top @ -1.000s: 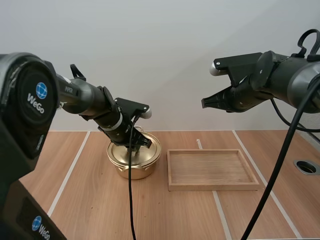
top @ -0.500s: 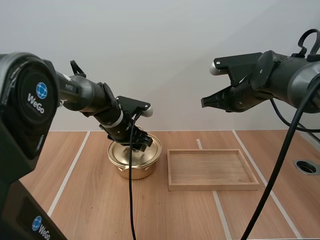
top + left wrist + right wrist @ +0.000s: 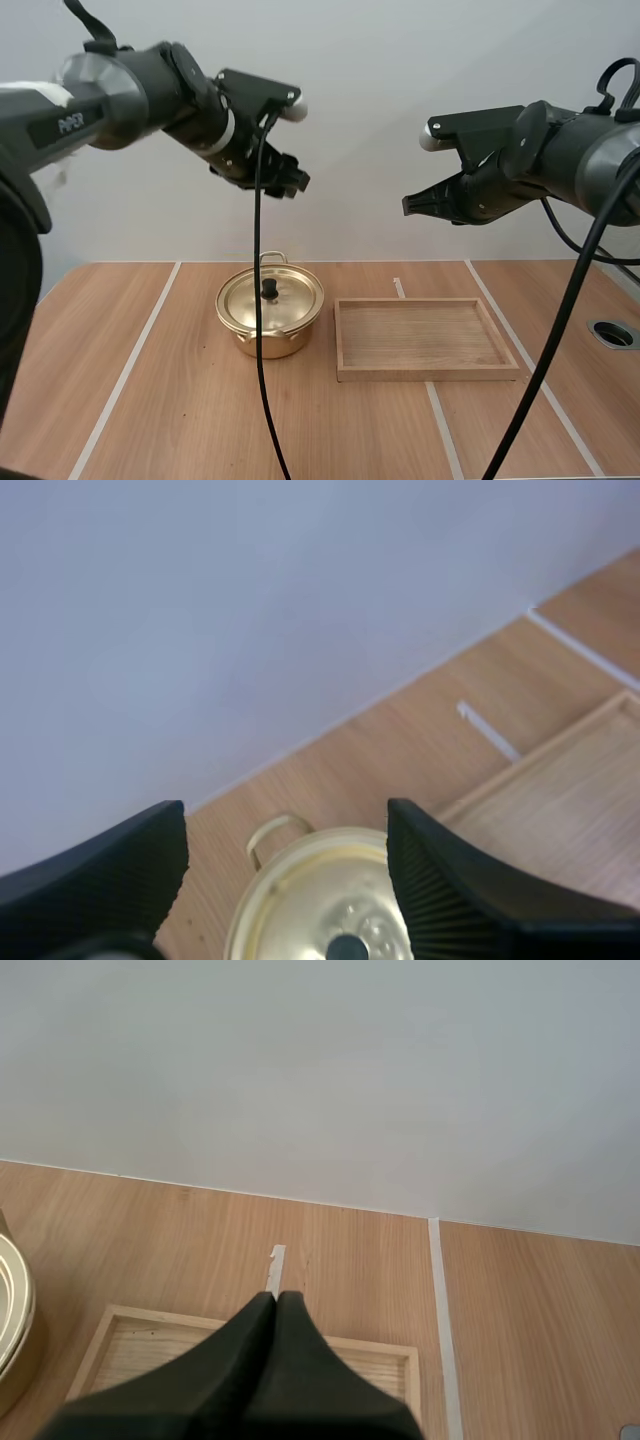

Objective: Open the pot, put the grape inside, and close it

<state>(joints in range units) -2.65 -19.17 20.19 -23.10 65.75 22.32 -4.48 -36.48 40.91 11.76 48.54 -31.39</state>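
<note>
A gold pot (image 3: 270, 320) stands on the table with its lid (image 3: 270, 297) on; a black knob (image 3: 269, 288) tops the lid. My left gripper (image 3: 285, 178) hangs high above the pot, open and holding nothing. In the left wrist view its two fingers (image 3: 450, 890) stand wide apart, with the pot (image 3: 320, 900) and its lid knob (image 3: 347, 947) far below between them. My right gripper (image 3: 412, 204) is raised above the tray, shut on nothing; its fingers (image 3: 270, 1360) lie together as one dark wedge.
A shallow wooden tray (image 3: 425, 338) lies right of the pot, also seen beyond the right gripper as a tray (image 3: 140, 1345). White tape lines (image 3: 130, 360) run across the table. A round hole (image 3: 612, 334) sits at the table's right edge.
My left gripper was low at the pot's lid knob; it has let go and risen high above the pot, leaving the lid on. The right arm has not moved.
</note>
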